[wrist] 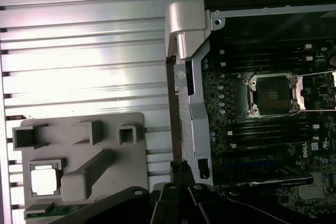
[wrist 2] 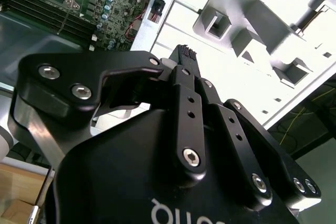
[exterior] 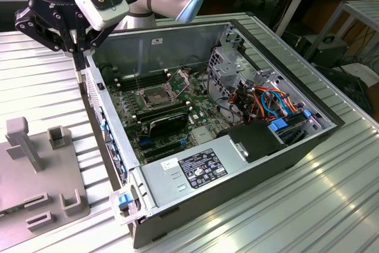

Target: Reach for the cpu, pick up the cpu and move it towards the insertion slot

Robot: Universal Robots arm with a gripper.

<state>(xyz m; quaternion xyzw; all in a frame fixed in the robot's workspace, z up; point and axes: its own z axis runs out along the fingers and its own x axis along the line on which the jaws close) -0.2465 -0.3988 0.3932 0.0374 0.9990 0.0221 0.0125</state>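
The cpu (wrist: 44,179): found lying flat in a shallow square pocket of the grey fixture plate (wrist: 128,182), pale face upward, outside the computer case (exterior: 249,170). Noted the gripper (wrist: 180,169) hanging over the case wall on the exterior view's left, at the far end of that wall, with fingers pressed together and pinching nothing. Placed the cpu well apart from those fingers, with a raised grey bar of the plate standing between the two in the first wrist view. Judged the plate, by the exterior view, to be nearer than the gripper and more toward that view's left, on the side opposite from the insertion slot (exterior: 153,96). Found the slot inside the case on the green board, its dark centre uncovered and its metal frame lifted open, toward the exterior view's right of the gripper. Could give no long axis for the cpu, since it is square; saw only its edges running in line with the edges of the plate. Needed no choice between arms, there being one. Rested both plate and case on a ribbed aluminium table (exterior: 308,217), bright and reflecting. Made out workbenches and loose cables at the far side of the room.
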